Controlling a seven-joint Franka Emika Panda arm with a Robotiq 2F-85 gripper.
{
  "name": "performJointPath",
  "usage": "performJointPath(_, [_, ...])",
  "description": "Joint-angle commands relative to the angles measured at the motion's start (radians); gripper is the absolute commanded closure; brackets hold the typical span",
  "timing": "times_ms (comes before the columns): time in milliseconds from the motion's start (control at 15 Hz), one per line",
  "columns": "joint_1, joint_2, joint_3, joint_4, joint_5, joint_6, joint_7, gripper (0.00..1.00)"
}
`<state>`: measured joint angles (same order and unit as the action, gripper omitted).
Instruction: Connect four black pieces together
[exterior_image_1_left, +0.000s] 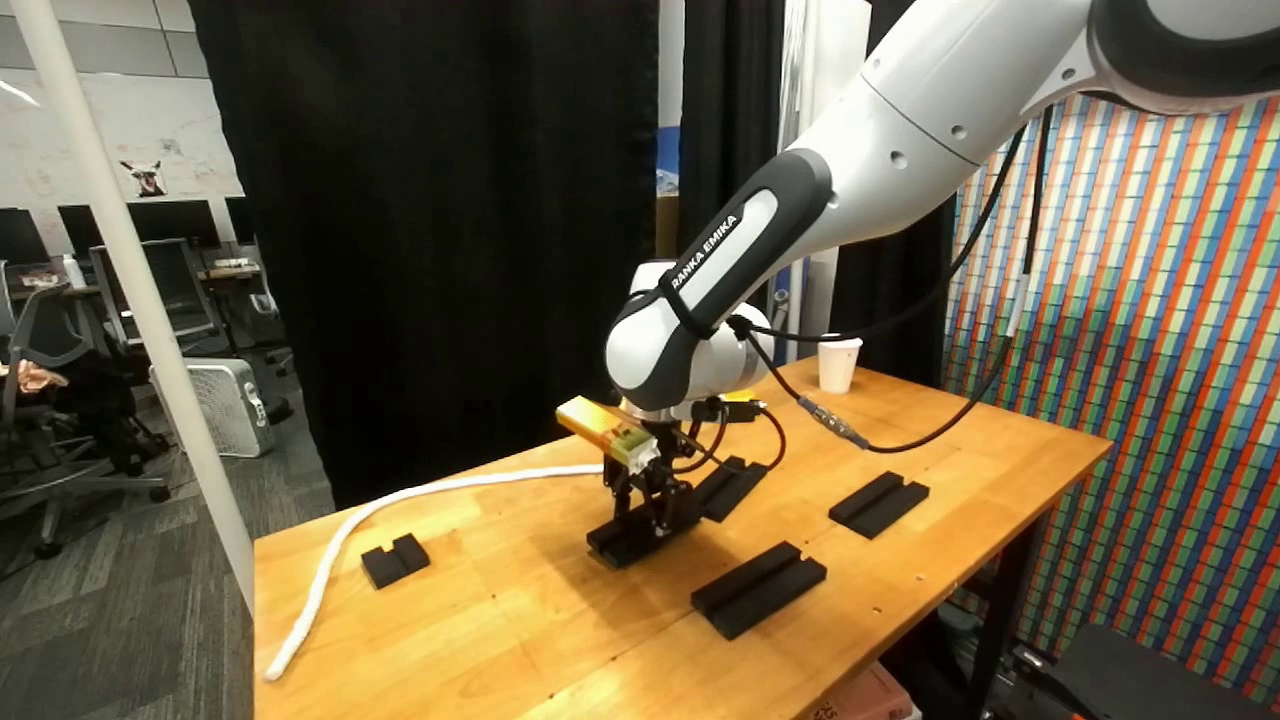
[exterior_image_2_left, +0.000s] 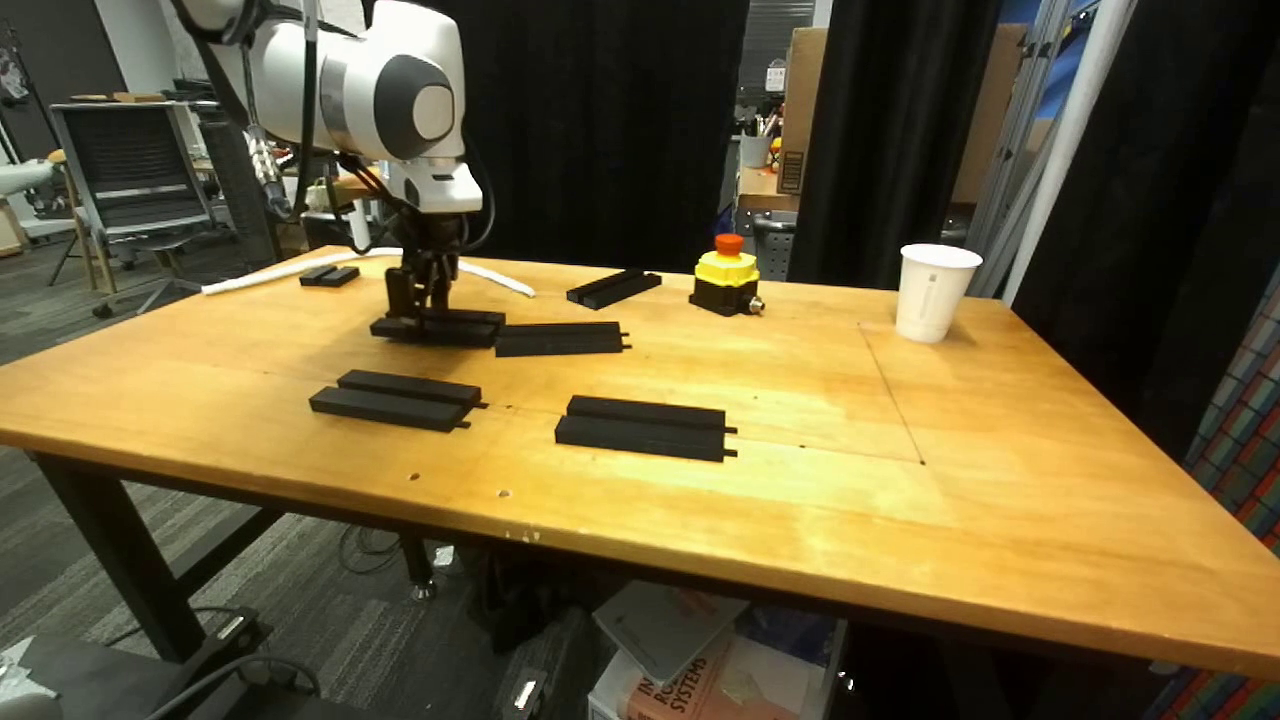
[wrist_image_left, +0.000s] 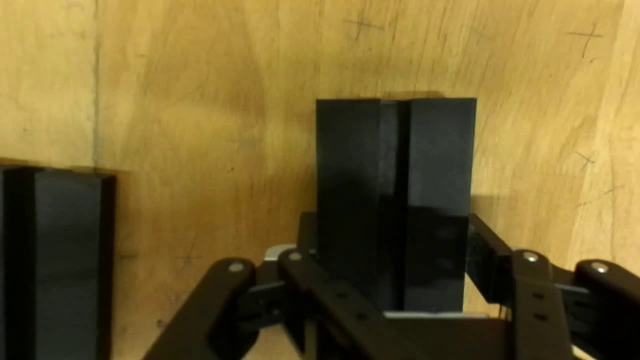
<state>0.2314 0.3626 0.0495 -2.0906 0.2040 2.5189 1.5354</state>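
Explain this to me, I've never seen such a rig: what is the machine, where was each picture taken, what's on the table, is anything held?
It is a Franka Emika Panda robot arm, ending in a two-fingered hand. Two pictures come from cameras standing outside the robot; the close-up comes from its wrist, looking past the hand. The hand is closed on a grooved black bar, gripping both sides. On the wooden table lie three similar bars, one close to the held bar's end; I can't tell whether those two are joined. Also there: two other grooved black blocks, a white cable, a paper cup and an emergency stop button.
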Motion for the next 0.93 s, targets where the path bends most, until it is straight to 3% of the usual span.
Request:
performJointPath(0, [-0.034, -0.039, 0.029, -0.035, 0.023, 0.024, -0.104, 0.55])
performJointPath(400, [-0.080, -0.019, 0.076, -0.002, 0.203, 0.014, -0.197, 0.55])
performJointPath(733, [-0.090, -0.010, 0.072, 0.004, 0.257, 0.009, -0.240, 0.55])
performJointPath(867, [-0.098, -0.009, 0.072, 0.006, 0.273, 0.001, -0.245, 0.07])
